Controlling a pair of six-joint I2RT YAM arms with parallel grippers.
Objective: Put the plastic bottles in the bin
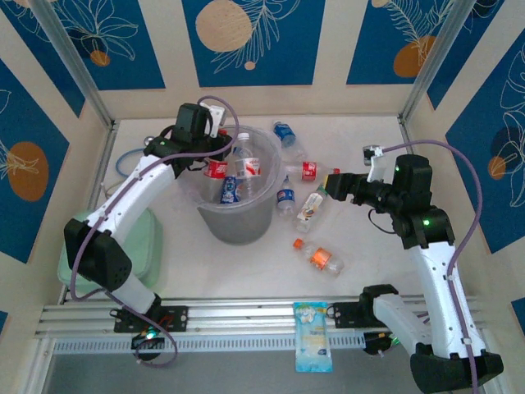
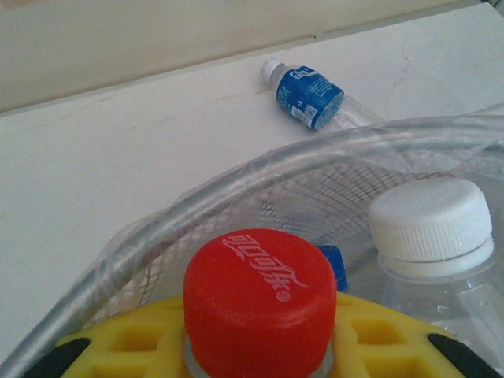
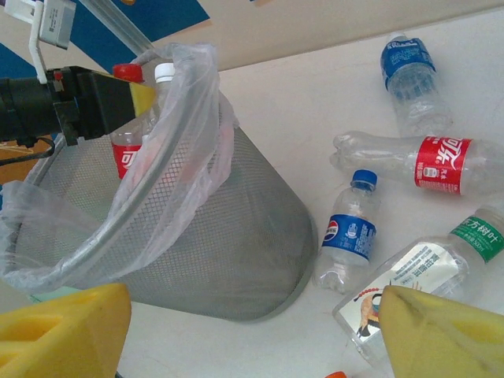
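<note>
The bin [image 1: 238,215] is a grey mesh bucket with a clear liner, standing mid-table. My left gripper [image 1: 215,167] hangs over its left rim, shut on a red-capped, red-labelled bottle [image 2: 260,295]. A white-capped bottle [image 2: 431,220] and a blue-labelled one [image 1: 230,190] stand inside the bin. My right gripper [image 1: 332,187] is open, with one yellow finger [image 3: 441,331] over a green-labelled bottle [image 3: 425,272]. On the table lie a Pepsi bottle [image 3: 348,236], a red-labelled bottle [image 3: 441,164], a blue-labelled bottle [image 3: 409,71] and an orange-labelled bottle [image 1: 320,256].
A pale green pad [image 1: 143,238] lies left of the bin under the left arm. A flat blue-and-white packet [image 1: 313,336] rests on the metal rail [image 1: 246,316] at the near edge. Walls close in the table on three sides.
</note>
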